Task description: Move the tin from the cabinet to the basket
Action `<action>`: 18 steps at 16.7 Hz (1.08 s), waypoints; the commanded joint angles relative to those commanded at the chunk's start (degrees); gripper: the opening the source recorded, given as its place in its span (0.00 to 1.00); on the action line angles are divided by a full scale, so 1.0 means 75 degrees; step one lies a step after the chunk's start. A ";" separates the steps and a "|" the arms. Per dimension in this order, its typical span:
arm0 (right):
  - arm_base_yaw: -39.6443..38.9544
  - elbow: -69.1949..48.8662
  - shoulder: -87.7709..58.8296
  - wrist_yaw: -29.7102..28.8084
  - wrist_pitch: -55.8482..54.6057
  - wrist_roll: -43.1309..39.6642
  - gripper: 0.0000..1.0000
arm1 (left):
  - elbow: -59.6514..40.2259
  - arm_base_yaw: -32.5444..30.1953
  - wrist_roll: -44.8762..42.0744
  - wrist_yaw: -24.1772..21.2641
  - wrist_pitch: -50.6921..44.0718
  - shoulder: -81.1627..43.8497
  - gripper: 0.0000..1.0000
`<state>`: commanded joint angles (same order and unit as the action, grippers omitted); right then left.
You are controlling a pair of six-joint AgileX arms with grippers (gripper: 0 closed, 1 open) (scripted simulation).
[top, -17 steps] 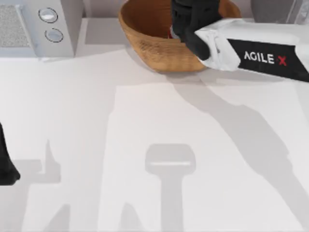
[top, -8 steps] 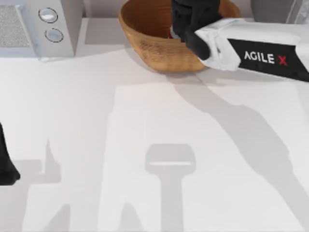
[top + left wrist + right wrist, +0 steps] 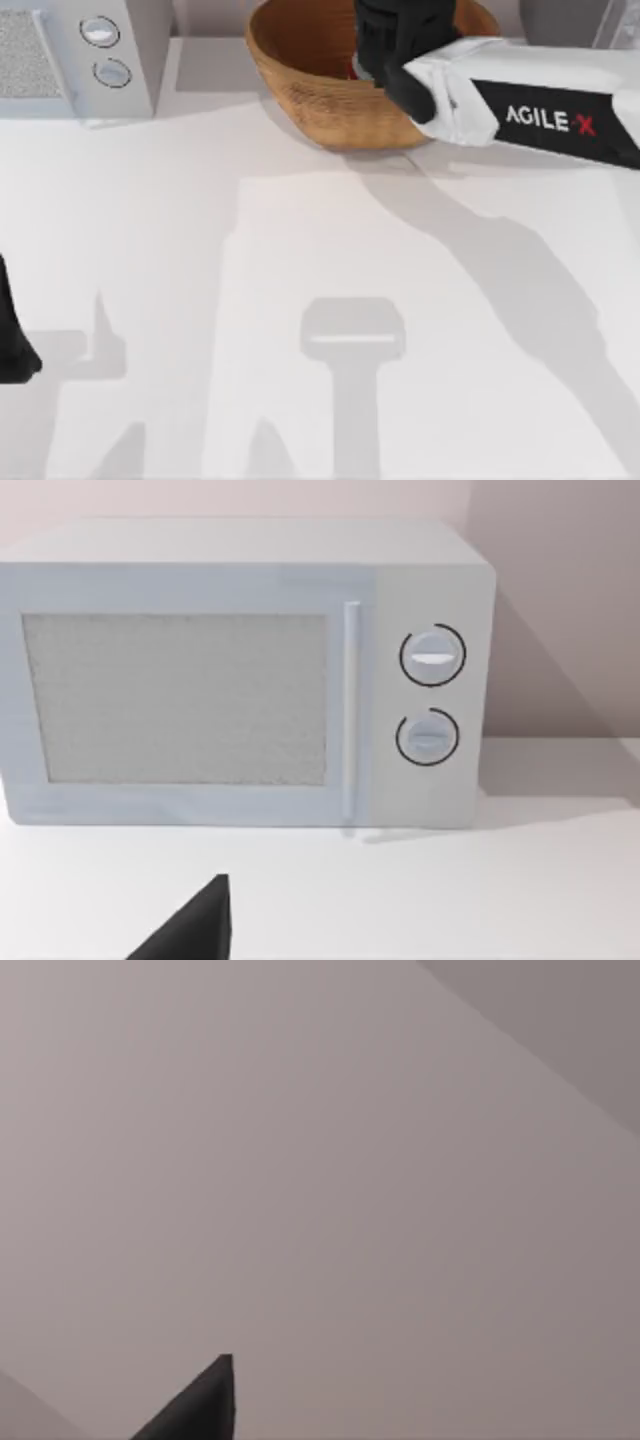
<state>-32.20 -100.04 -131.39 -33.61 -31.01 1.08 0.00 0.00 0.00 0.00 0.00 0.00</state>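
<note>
Right gripper (image 3: 385, 45): black, positioned over the inside of the basket (image 3: 310, 85), reached there by a white forearm lettered AGILE X coming from the basket's right. Whether its fingers were spread or closed could not be told; they were hidden beneath the wrist. A sliver of red and silver at the gripper's lower edge, inside the basket, may have been the tin (image 3: 356, 70); grip or contact could not be judged.

Left gripper (image 3: 15, 350): parked well apart from the basket, at the near left edge of the table (image 3: 200, 250); finger state could not be told.

Basket: one, brown wicker, at the table's far edge.

Microwave (image 3: 240, 670): one, pale grey, to the left of the basket, door shut. The left wrist view gave its full front, with mesh window and vertical handle; the top view gave part of its mesh window and its dial panel.

Dials (image 3: 432, 656): two, round and silver, stacked one above the other.

Right wrist view: plain grey wall and one dark fingertip.
</note>
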 joint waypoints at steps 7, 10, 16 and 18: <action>0.0000 0.0000 0.0000 0.0000 0.0000 0.0000 1.00 | 0.0000 0.0000 0.0000 0.0000 0.0000 0.0000 1.00; 0.0000 0.0000 0.0000 0.0000 0.0000 0.0000 1.00 | 0.0000 0.0000 0.0000 0.0000 0.0000 0.0000 1.00; 0.0204 0.0610 0.0788 0.0223 0.0192 -0.0017 1.00 | 0.0000 0.0000 0.0000 0.0000 0.0000 0.0000 1.00; 0.0439 0.1269 0.1661 0.0455 0.0406 -0.0035 1.00 | 0.0000 0.0000 0.0000 0.0000 0.0000 0.0000 1.00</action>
<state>-28.91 -90.52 -118.94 -30.20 -27.96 0.81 0.00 0.00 0.00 0.00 0.00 0.00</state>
